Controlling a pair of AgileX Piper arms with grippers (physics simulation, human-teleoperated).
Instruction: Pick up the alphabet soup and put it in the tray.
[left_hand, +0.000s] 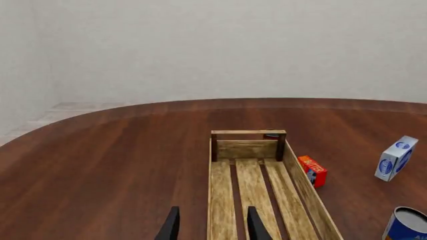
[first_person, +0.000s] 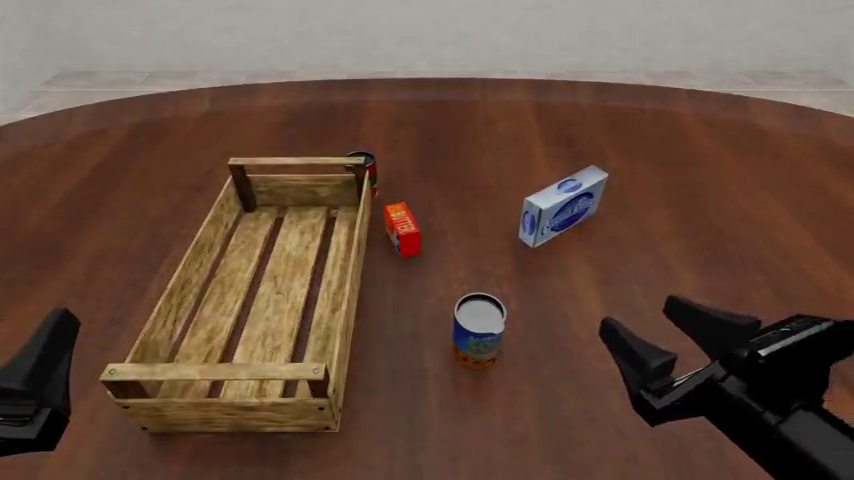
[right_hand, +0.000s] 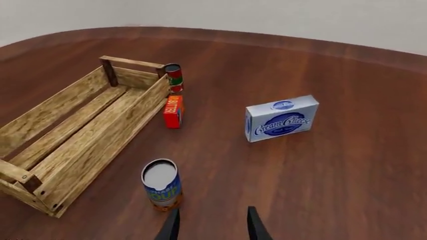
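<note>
Front view, nearest us: we are seeing the right gripper (first_person: 662, 352) hanging low at the right of the table (first_person: 694, 150), its two dark fingers spread wide with nothing between them.
Left gripper (first_person: 38, 385): we are only catching a dark part of it at the front view's left edge; in the left wrist view its fingertips (left_hand: 172, 225) are standing apart, holding nothing, one on each side of the tray's near left wall.
Alphabet soup (first_person: 478, 328): we are finding it standing upright on the bare wood, between the tray and the right gripper, touching neither; its grey top is facing up and the blue label is showing, with the orange-red band at the base.
Right wrist view: we are looking past the open fingers at the can (right_hand: 161, 184), which is sitting just ahead of them.
Tray (first_person: 350, 290): we are seeing the slatted crate lying lengthwise at the left, running away from us, with nothing inside.
Small red box (first_person: 402, 229): it is standing just beside the tray's right wall, farther back than the soup.
Blue-and-white box (first_person: 562, 206): it is resting tilted, well to the right of the red box.
Dark red-and-green can (first_person: 364, 169): farthest of all, it is standing upright right by the tray's far right corner post.
</note>
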